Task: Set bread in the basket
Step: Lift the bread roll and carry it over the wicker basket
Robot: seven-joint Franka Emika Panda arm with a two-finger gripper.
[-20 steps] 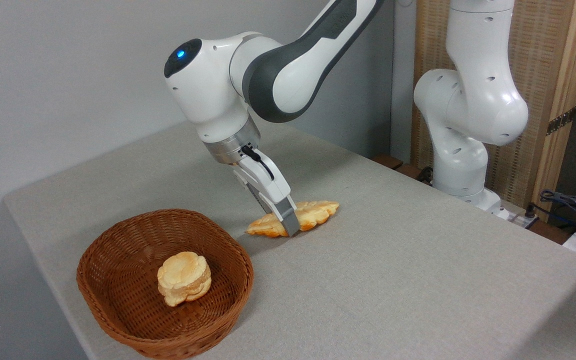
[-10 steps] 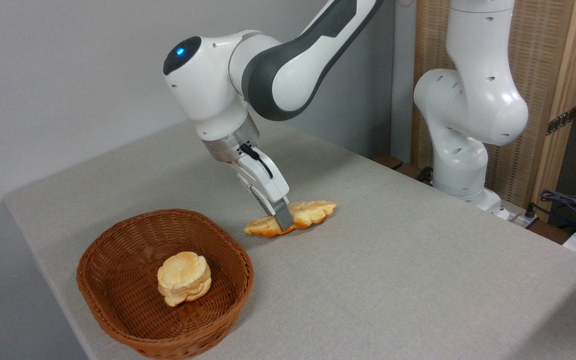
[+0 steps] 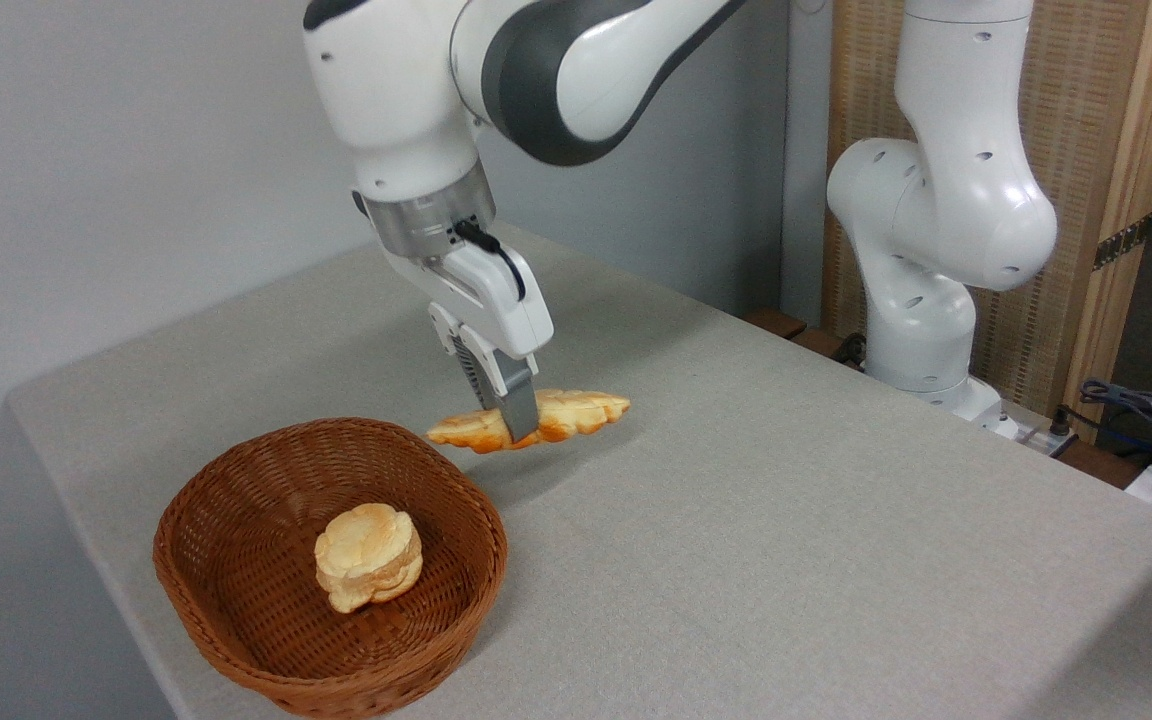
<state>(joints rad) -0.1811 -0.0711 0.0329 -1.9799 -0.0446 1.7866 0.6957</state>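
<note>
Since the earlier frames the bread [image 3: 528, 419] has left the table [image 3: 786, 540]: it lay flat on the cloth, and now hangs in the air, carried up and leftward with the arm, its shadow on the cloth below it.

Left to right. Basket [image 3: 236, 640] sits near the table's front-left corner, close to the left edge. Brown wicker, round, shallow. Inside it, on the floor of the weave, a small pale stacked bun [image 3: 368, 557], roughly central.

Just right of and behind the basket's far rim: the tool [image 3: 514, 420], pointing down, clenched on the bread across its middle. One grey finger [image 3: 518, 408] shows in front of the loaf; the other is hidden behind it. Bread roughly level, long axis running left to right, left tip nearest the basket's rim, not over the basket's hollow. Clear of the table.

Above: white and grey arm [image 3: 576, 60] reaching in from the upper right, wrist vertical.

Right, beyond the table's far-right edge: the arm's white base column [image 3: 936, 230], in front of a wood-framed woven panel [image 3: 1096, 150]. Cables [image 3: 1146, 410] at the far right edge.
</note>
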